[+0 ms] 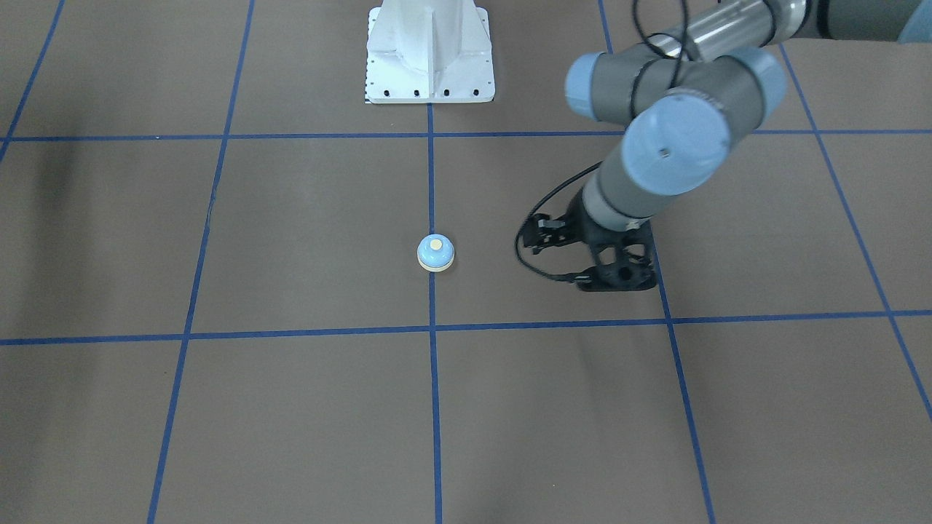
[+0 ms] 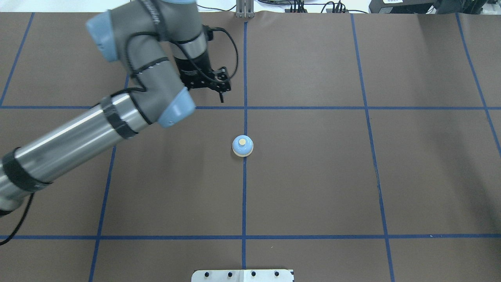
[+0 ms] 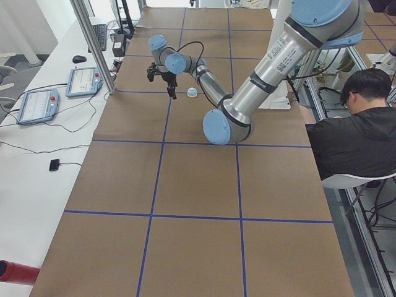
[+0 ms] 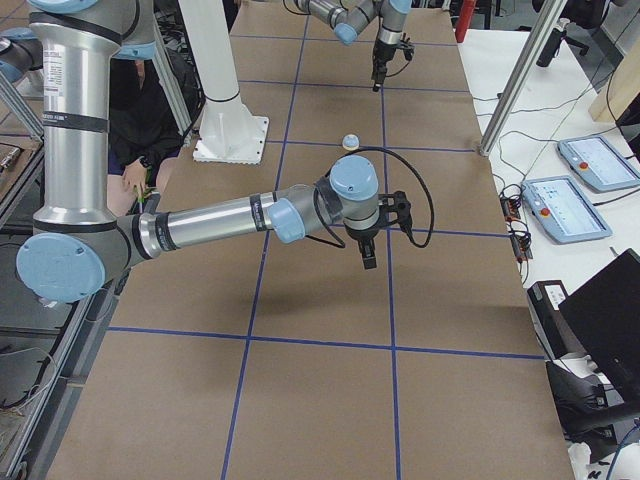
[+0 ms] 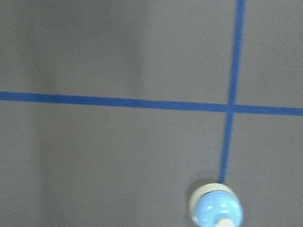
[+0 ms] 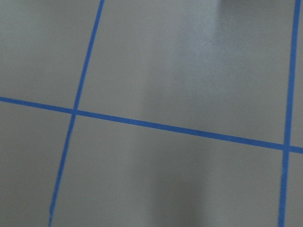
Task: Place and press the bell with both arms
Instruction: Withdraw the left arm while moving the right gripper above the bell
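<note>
Bell (image 2: 242,146) whole overhead, partial at wrist

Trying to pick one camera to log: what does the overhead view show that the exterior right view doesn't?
Only overhead: the bell with its cream button legible from above. Only exterior right: the right arm, its hand above the table, the pedestal's column, a person, two tablets. Both: the bell on a blue line, and the left arm, its hand clear of the bell.
</note>
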You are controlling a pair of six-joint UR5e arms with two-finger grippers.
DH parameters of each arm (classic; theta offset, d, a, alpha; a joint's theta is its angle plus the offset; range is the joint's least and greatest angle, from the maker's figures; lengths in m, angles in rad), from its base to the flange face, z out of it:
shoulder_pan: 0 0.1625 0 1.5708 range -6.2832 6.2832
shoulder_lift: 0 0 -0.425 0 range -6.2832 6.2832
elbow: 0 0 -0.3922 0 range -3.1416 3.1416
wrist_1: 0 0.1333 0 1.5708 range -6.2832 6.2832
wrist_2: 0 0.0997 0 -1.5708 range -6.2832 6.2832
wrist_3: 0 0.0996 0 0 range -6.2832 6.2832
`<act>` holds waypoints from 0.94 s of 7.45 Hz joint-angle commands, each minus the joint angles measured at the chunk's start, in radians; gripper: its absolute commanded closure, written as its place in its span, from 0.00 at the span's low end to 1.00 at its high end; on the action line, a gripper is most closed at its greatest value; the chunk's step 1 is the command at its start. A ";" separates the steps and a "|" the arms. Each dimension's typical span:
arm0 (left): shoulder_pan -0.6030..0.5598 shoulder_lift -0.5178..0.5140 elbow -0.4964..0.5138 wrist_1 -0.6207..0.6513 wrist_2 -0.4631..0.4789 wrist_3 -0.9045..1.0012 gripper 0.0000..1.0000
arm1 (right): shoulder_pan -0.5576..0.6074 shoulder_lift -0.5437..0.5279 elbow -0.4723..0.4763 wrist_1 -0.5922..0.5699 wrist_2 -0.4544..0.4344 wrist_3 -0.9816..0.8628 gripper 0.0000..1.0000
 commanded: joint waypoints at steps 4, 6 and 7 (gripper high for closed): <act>-0.430 0.500 -0.193 0.016 0.009 0.786 0.00 | -0.160 0.203 0.040 0.000 0.029 0.300 0.01; -0.600 0.606 -0.207 0.012 0.007 0.988 0.00 | -0.313 0.303 0.040 -0.032 -0.086 0.432 0.01; -0.663 0.647 -0.213 0.009 0.007 1.045 0.00 | -0.352 0.407 0.042 -0.178 -0.143 0.436 0.01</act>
